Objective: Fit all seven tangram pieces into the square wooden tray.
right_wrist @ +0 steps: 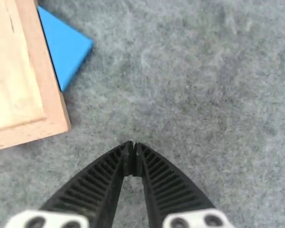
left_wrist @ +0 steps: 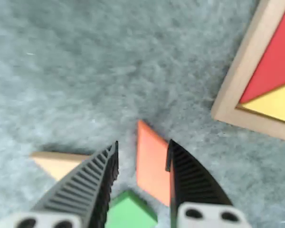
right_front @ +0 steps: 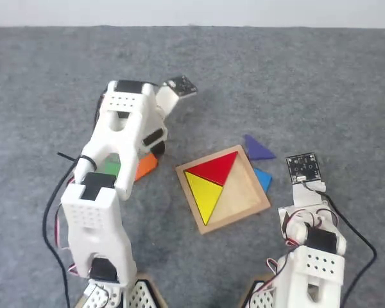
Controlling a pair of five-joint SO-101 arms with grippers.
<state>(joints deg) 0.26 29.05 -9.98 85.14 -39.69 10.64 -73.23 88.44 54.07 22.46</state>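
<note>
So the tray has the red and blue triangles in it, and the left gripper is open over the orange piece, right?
Not quite: the tray holds the red triangle and yellow triangle; the blue piece lies outside it, as the high view shows. The left gripper is open over the orange piece.

The bench (right_front: 295,83) is showing mottled grey. Mid-frame the tray (right_front: 240,192) is showing pale wood, and inside it a red triangle (right_front: 219,168) and a yellow triangle (right_front: 205,192) are glowing. Right of it a purple triangle (right_front: 258,148) and a blue piece (right_front: 263,178) are lying; left of it, an orange piece (right_front: 146,167) and a green piece (right_front: 110,168) (a cream triangle (left_wrist: 54,163) is sitting nearby). The left arm (right_front: 115,141) and right arm (right_front: 311,256) are wearing white, the left claw (left_wrist: 142,145) and right claw (right_wrist: 133,145) ribbed black.
</note>
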